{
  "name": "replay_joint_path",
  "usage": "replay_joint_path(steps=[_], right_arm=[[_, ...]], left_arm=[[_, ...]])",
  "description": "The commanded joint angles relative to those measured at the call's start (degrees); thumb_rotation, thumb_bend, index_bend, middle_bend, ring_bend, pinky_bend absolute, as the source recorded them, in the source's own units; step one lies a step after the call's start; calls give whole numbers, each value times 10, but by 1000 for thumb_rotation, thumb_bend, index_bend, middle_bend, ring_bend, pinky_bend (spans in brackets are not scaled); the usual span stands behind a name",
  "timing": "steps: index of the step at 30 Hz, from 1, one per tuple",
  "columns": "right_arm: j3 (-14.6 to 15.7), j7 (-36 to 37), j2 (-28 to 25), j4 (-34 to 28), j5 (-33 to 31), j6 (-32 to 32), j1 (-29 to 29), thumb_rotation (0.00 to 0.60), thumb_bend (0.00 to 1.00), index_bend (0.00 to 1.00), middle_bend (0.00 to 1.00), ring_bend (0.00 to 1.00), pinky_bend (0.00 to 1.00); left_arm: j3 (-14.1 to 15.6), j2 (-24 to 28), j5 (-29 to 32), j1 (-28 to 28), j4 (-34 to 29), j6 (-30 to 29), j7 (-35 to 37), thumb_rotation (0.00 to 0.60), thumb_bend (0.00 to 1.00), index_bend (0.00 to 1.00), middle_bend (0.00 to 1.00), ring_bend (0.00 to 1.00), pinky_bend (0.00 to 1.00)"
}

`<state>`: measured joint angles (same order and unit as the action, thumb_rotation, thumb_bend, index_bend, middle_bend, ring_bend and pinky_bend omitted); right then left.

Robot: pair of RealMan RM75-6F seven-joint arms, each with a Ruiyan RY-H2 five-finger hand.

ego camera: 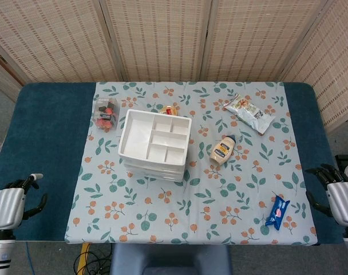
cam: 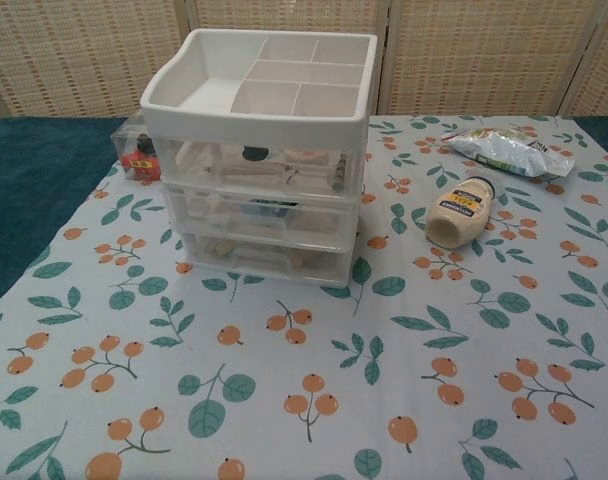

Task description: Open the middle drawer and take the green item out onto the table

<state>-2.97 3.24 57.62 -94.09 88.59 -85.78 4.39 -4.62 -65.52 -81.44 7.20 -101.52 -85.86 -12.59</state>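
Observation:
A white three-drawer unit [ego camera: 154, 146] with a divided tray on top stands on the flowered cloth. In the chest view its clear drawers [cam: 259, 215] all sit pushed in. The middle drawer [cam: 269, 218] holds pale items and a small dark one; I cannot make out a green item through its front. My left hand [ego camera: 14, 200] hovers at the table's front left corner, fingers apart and holding nothing. My right hand [ego camera: 334, 192] waits at the front right edge, also holding nothing. Neither hand appears in the chest view.
A mayonnaise bottle [ego camera: 222, 150] lies right of the unit, a snack packet [ego camera: 249, 113] behind it. A blue packet [ego camera: 277, 212] lies near my right hand. A clear box of red items [ego camera: 105, 113] stands at the unit's left rear. A small item [ego camera: 169, 109] sits behind the unit.

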Motion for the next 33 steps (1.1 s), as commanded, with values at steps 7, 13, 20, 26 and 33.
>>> replay_joint_path(steps=[7,13,20,26,33], right_arm=[[1,0,-2,-2,5,-3,0,600,378,246,314,212,267],[-4,6,-7,-1,8,-15,-3,600,378,246,314,212,267],[-17,1,-20,-8,2,-27,-2,600,379,246,314,212,266],[-25,-3,-30,-20,0,-28,2,600,378,246,314,212,267],[-28,-7,-30,-22,-1,-21,8,600,378,246,314,212,267]], left_arm=[[0,-2,-8,-3,3,-7,15,600,371,295,471,418,439],[-1,5,-25,1,-2,-3,50,600,371,305,471,397,439],[0,18,-57,26,-13,29,129,600,372,322,473,470,508],[-1,6,-82,60,-6,68,182,600,371,352,525,609,596],[5,-26,-83,110,6,147,240,600,371,391,653,638,792]])
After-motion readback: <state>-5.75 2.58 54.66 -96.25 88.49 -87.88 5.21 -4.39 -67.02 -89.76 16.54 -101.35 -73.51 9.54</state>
